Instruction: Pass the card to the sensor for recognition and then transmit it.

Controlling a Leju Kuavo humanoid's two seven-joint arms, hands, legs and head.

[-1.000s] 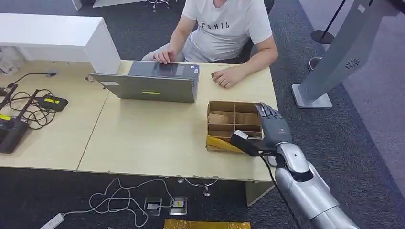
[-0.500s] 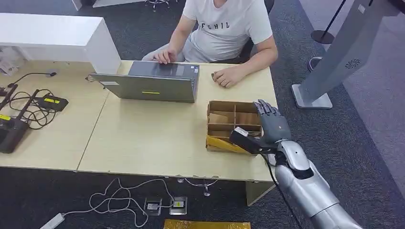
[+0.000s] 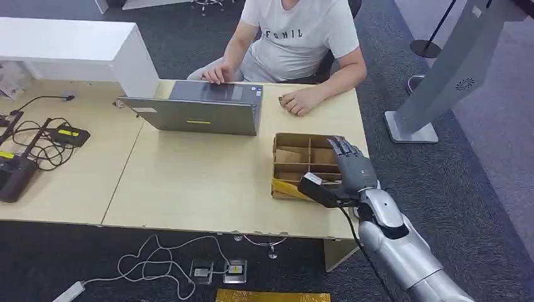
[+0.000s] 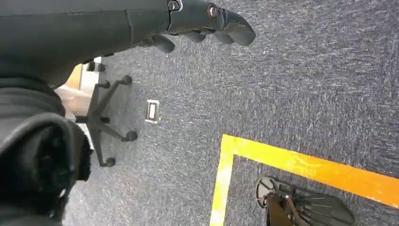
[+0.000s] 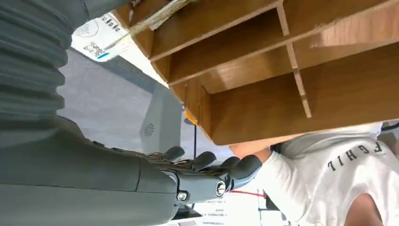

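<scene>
Fingers [image 3: 350, 157] of right hand [image 3: 356, 171] spread, empty, lower right over divided box [image 3: 306, 155]; card [image 3: 287, 155] inside: light, stiff, likely slippery; pinch exposed edge.

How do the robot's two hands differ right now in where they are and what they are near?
The right hand is raised over the divided cardboard box on the table; the left hand hangs over the carpet floor. The right hand sits close to the person at the laptop; the left hand is near a yellow floor line. Both have dark fingers and hold nothing visible.
</scene>
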